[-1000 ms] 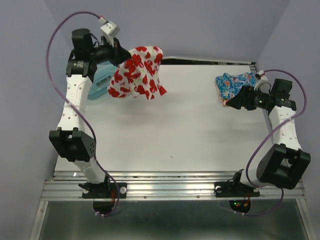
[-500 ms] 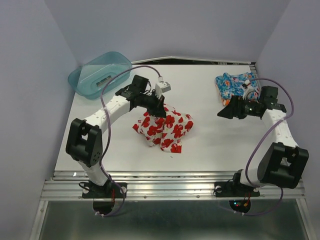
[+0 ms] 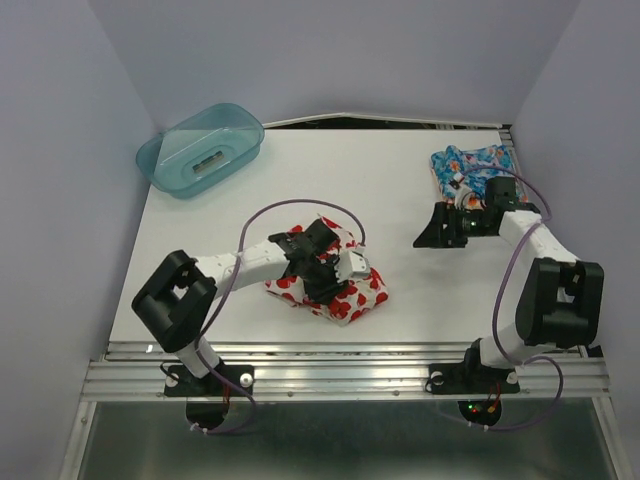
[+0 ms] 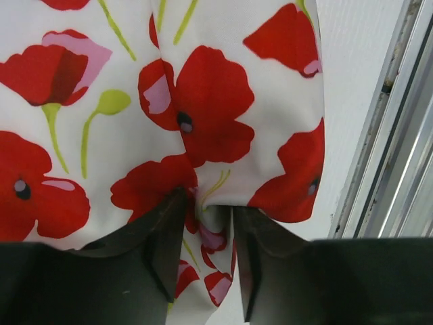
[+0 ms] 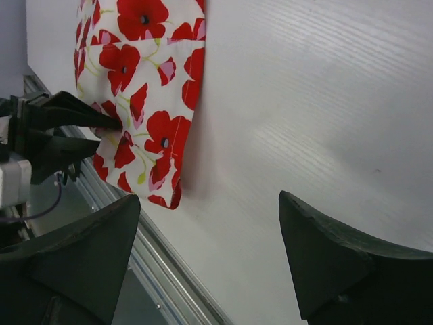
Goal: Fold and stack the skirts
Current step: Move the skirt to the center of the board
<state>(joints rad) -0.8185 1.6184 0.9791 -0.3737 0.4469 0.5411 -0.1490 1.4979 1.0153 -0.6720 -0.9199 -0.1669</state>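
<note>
The white skirt with red poppies [image 3: 368, 291] lies bunched on the table near the front middle. My left gripper [image 3: 327, 277] rests on top of it. In the left wrist view its jaws stand a little apart over the poppy skirt [image 4: 169, 101], with a loose fold of cloth in the gap of the left gripper [image 4: 208, 203]. The blue flowered skirt [image 3: 470, 163] lies folded at the back right. Just in front of it my right gripper [image 3: 432, 232] hovers open with nothing in it. Its wrist view faces the poppy skirt [image 5: 145, 81] across bare table, with the right gripper [image 5: 206, 203] wide.
A translucent teal tub [image 3: 200, 150] stands at the back left corner. A metal rail [image 3: 340, 355] runs along the table's front edge, close to the poppy skirt. Purple walls close in on three sides.
My left arm swung from above the tub to the front middle, set the poppy skirt on the table, and parted its jaws. The right gripper moved left, away from the blue skirt.
</note>
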